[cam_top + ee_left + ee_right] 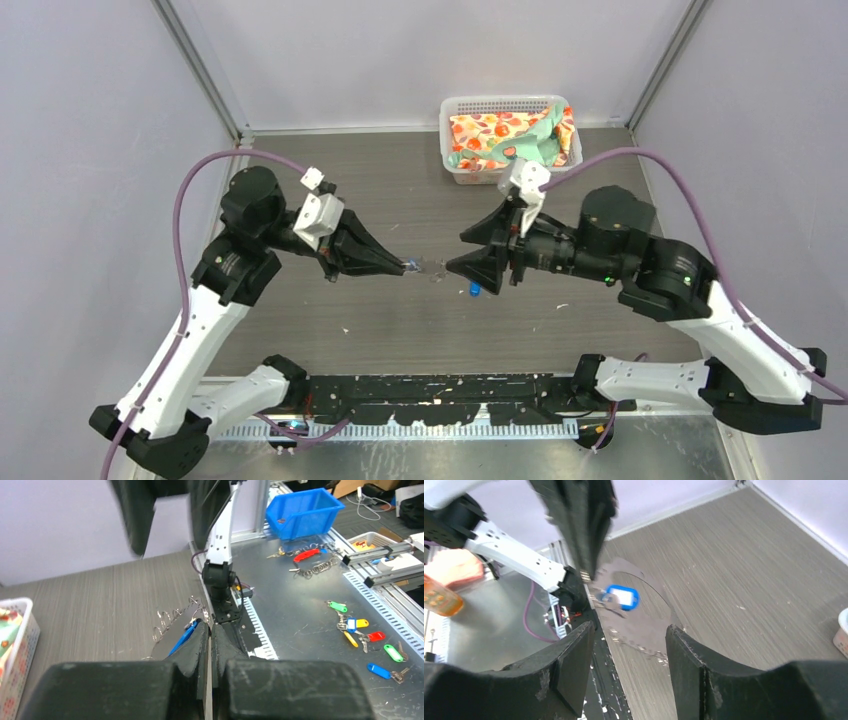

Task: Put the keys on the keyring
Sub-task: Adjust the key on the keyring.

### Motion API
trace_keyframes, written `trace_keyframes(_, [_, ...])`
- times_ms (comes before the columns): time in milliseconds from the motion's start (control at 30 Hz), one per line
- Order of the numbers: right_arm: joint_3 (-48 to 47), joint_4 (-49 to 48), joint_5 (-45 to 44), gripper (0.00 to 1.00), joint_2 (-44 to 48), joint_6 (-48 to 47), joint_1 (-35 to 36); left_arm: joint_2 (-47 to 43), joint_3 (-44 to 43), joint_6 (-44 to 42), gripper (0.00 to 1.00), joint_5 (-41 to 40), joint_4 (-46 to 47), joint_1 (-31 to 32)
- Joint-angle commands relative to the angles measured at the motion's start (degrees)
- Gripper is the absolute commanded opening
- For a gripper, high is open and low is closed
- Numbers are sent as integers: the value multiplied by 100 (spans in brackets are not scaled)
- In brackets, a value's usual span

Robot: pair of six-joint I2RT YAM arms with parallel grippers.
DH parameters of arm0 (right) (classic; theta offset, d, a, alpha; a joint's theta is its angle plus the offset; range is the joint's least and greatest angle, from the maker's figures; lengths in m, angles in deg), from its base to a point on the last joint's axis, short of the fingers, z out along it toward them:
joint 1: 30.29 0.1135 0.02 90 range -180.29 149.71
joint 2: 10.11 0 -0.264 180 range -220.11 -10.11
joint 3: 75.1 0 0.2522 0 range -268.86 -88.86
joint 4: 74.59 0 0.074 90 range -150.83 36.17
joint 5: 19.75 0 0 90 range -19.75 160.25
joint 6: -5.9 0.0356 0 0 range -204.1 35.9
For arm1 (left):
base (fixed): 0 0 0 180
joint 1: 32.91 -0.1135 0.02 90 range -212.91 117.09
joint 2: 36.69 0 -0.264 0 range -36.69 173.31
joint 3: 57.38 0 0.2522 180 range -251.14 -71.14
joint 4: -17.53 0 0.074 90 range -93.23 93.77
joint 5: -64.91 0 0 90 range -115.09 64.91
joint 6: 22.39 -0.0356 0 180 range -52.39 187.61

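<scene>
One key (622,597) against the keyring (634,642) nipped by closed left gripper (586,572), per right wrist; only top view shows second key (474,291), mid-frame on table (350,200), below gaping right gripper (457,252).

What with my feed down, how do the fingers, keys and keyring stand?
Left gripper shut on the keyring, one key at it. Right gripper open, empty. Other key on table. Nothing blocking the ring.
</scene>
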Motion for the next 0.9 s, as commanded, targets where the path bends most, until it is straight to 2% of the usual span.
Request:
trace_keyframes(0, [349,-393,-377,60,-300,-143,6,-264,-94,667,0,640,789,8])
trace_keyframes(200, [497,-866,158,62,-659,-61,57,-436,80,538,0,705,781,8])
trace_keyframes(300, [654,-1083,389,62,-666,22,279,-480,79,108,0,608,538,8])
trace_keyframes(500, [867,-1177,-145,62,-640,100,973,-569,104,-812,0,187,78,4])
trace_keyframes(667, [1255,-1619,-660,59,-465,313,1300,-809,241,-2039,0,-240,-401,8])
trace_keyframes(867, [1469,-1845,-1401,51,-308,322,1424,-933,350,-2204,0,-406,-484,8])
